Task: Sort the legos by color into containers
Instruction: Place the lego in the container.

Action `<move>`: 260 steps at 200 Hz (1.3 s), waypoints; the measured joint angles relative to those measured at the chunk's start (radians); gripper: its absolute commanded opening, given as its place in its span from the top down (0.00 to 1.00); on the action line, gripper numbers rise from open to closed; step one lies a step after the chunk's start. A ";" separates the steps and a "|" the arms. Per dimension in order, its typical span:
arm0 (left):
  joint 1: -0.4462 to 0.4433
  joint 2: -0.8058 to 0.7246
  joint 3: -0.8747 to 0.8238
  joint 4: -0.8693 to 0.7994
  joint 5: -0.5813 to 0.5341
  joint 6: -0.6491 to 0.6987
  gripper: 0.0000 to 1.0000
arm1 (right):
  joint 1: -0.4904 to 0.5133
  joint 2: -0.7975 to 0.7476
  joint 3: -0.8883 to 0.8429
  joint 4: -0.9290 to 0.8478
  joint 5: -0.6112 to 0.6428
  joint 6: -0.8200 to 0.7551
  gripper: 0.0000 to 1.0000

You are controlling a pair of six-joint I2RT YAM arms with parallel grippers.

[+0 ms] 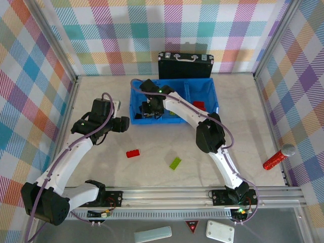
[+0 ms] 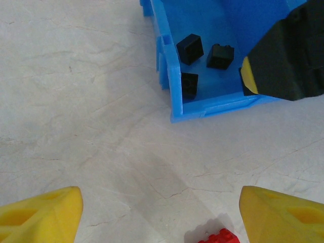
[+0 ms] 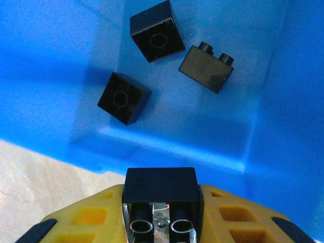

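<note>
The table (image 1: 243, 101) carries it all. The blue bin (image 1: 202, 88) sits by the far edge of the table, near the middle. It has three boxes side by side, one for each color. Right behind it stands a black case (image 1: 185, 66), which is not for sorting.

The right arm (image 1: 192, 114) stretches from the near edge, by the right corner, across to the bin's left box. The right claw (image 3: 161, 217) hangs just above that box and is clamped on a black brick (image 3: 161, 185). I think it holds the brick there because this box is for black ones, so the brick only needs to be let go to land in the right place.

The left arm (image 1: 71, 157) comes from the near left corner. The left claw (image 2: 162, 212) hovers over bare table just beside the bin's left wall, its yellow fingers (image 2: 43, 217) wide apart with nothing between them. A red brick (image 2: 218, 237) lies on the table right below it, so it looks ready to go down for that one.

A green brick (image 1: 175, 163) lies flat on the table, closer to the near edge, waiting for its turn.

Three little black bricks (image 3: 124, 97) already lie on the floor of the left box. A green one (image 1: 173, 112) rests in the middle box and a red one (image 1: 198, 105) in the right box.
</note>
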 measured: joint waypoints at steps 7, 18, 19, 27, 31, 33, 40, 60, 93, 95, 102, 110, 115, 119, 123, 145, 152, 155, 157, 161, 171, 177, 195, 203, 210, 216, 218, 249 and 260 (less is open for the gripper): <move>0.000 0.000 0.000 0.000 0.000 0.000 0.19 | 0.000 0.016 0.020 -0.003 0.004 0.002 0.69; 0.003 0.000 0.000 0.000 0.000 0.000 0.19 | 0.000 0.040 0.049 -0.009 0.013 0.006 0.69; 0.003 0.000 0.000 0.000 0.000 0.000 0.19 | 0.000 0.041 0.051 -0.010 0.014 0.007 0.69; 0.004 0.000 0.000 0.000 0.000 0.000 0.19 | 0.000 0.057 0.069 -0.013 0.021 0.011 0.69; 0.004 0.000 0.000 0.000 0.001 0.000 0.19 | 0.000 0.064 0.076 -0.013 0.024 0.013 0.69; 0.004 0.000 0.000 0.000 0.001 0.000 0.19 | 0.000 0.069 0.080 -0.015 0.026 0.014 0.69; 0.004 0.000 0.000 0.000 0.001 0.000 0.19 | 0.000 0.081 0.094 -0.016 0.030 0.014 0.69; 0.004 0.000 0.000 0.000 0.003 0.000 0.19 | 0.000 0.114 0.123 -0.015 0.042 0.015 0.69; 0.005 0.000 0.000 0.000 0.003 0.000 0.19 | 0.000 0.146 0.140 -0.015 0.068 0.017 0.69; 0.005 0.000 0.000 0.000 0.003 0.000 0.19 | 0.000 0.148 0.141 -0.015 0.070 0.017 0.69; 0.005 0.000 0.000 0.000 0.003 0.000 0.19 | -0.001 0.152 0.143 -0.015 0.077 0.017 0.69; 0.005 0.000 0.000 0.000 0.003 0.000 0.19 | -0.001 0.156 0.143 -0.015 0.083 0.017 0.69; 0.005 0.000 0.000 0.000 0.003 0.000 0.19 | 0.000 0.158 0.143 -0.015 0.086 0.017 0.69; 0.005 0.000 0.000 0.000 0.003 0.000 0.19 | 0.000 0.159 0.144 -0.015 0.088 0.017 0.69; 0.005 0.000 0.000 0.000 0.003 0.000 0.19 | 0.000 0.162 0.145 -0.015 0.091 0.017 0.68; 0.005 0.000 0.000 0.000 0.004 0.000 0.19 | 0.001 0.166 0.149 -0.016 0.110 0.020 0.64; 0.005 0.000 0.000 0.000 0.004 0.000 0.19 | 0.001 0.166 0.150 -0.016 0.115 0.021 0.63; 0.005 0.000 0.000 0.000 0.004 0.000 0.19 | 0.001 0.166 0.150 -0.016 0.116 0.021 0.62; 0.005 0.000 0.000 0.000 0.004 0.000 0.19 | 0.001 0.166 0.150 -0.016 0.117 0.021 0.62; 0.005 0.000 0.000 0.000 0.004 0.000 0.19 | 0.001 0.166 0.150 -0.017 0.121 0.021 0.61; 0.006 0.000 0.000 0.000 0.008 0.000 0.19 | 0.001 0.166 0.150 -0.017 0.126 0.020 0.60; 0.007 0.000 0.000 0.000 0.008 0.000 0.19 | 0.001 0.166 0.150 -0.018 0.130 0.021 0.59; 0.011 0.000 0.000 0.000 0.011 0.000 0.19 | 0.001 0.166 0.150 -0.019 0.134 0.021 0.57; 0.012 0.000 0.000 0.000 0.012 0.000 0.19 | 0.001 0.166 0.150 -0.019 0.135 0.021 0.56; 0.012 0.000 0.000 0.000 0.012 0.000 0.19 | 0.001 0.166 0.150 -0.019 0.135 0.021 0.54; 0.013 0.000 0.000 0.000 0.014 0.000 0.19 | 0.001 0.166 0.150 -0.019 0.136 0.020 0.51; 0.013 0.000 0.000 0.000 0.015 0.000 0.19 | 0.001 0.166 0.150 -0.019 0.137 0.021 0.51; 0.013 0.000 0.000 0.000 0.023 0.000 0.19 | 0.001 0.165 0.150 -0.023 0.143 0.021 0.51; 0.013 -0.001 0.000 0.000 0.023 0.000 0.19 | 0.001 0.164 0.150 -0.024 0.144 0.021 0.51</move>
